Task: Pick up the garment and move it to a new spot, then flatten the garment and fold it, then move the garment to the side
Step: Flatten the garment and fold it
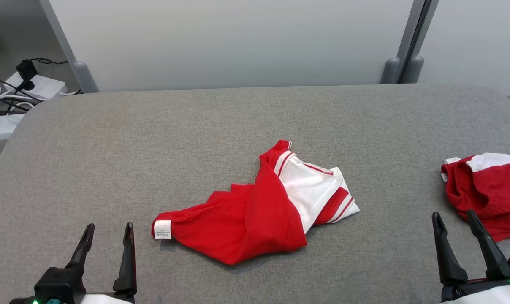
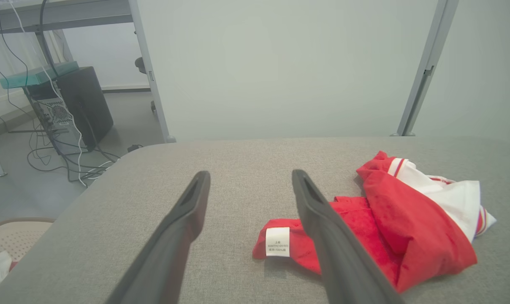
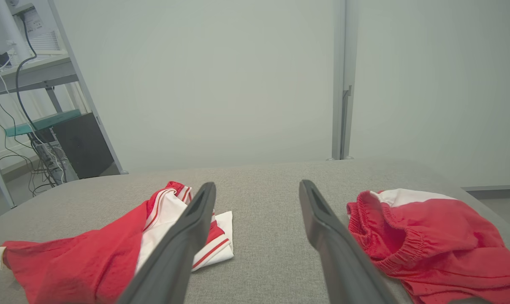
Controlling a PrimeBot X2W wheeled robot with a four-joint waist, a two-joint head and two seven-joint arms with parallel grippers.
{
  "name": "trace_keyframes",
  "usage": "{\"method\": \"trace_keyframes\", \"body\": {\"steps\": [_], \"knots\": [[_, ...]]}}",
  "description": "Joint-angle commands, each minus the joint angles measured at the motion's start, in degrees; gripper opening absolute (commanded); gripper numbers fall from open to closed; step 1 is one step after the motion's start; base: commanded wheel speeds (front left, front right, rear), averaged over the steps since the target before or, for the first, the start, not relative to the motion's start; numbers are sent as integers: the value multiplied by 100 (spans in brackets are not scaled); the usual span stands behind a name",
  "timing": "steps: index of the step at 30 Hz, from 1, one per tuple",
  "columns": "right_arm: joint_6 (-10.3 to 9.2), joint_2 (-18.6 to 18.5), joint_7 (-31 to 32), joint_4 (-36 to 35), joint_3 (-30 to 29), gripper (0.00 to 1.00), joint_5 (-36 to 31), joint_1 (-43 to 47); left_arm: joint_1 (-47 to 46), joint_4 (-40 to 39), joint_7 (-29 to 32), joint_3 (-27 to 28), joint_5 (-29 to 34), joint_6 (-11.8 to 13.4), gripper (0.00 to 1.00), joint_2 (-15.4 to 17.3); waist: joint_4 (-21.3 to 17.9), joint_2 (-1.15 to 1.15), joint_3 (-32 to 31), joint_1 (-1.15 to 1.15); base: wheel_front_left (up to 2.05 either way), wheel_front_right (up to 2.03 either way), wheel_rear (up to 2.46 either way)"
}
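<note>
A crumpled red and white garment [image 1: 255, 211] lies in the middle of the grey padded table [image 1: 153, 139], a white label at its near left corner. It also shows in the left wrist view [image 2: 407, 219] and the right wrist view [image 3: 90, 253]. My left gripper [image 1: 108, 230] stands open near the table's front left, just left of the label, holding nothing. My right gripper [image 1: 454, 217] stands open at the front right, empty, beside a second red and white garment [image 1: 487, 190]. In the wrist views each pair of fingers [image 2: 187, 211] [image 3: 318, 211] is spread over bare table.
The second red garment [image 3: 428, 240] lies at the table's right edge. A pale partition wall [image 1: 238, 42] with grey posts stands behind the table. A power strip and cables [image 1: 31, 86] lie on the floor at far left. A computer tower [image 2: 77, 109] stands beyond the table's left end.
</note>
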Motion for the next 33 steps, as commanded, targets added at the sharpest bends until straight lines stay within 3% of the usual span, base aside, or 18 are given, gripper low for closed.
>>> {"method": "trace_keyframes", "body": {"steps": [1, 33], "knots": [[8, -92, 17, -170, 90, 100, -31, -85, -186, -157, -9, 251, -16, 61, 100, 161, 0, 0, -8, 0, 0, 0, 0], [8, -76, 26, -225, 31, 100, -32, -115, -237, -229, 4, 204, 8, 135, 100, 173, 21, 0, 62, 0, 0, 0, 0]]}}
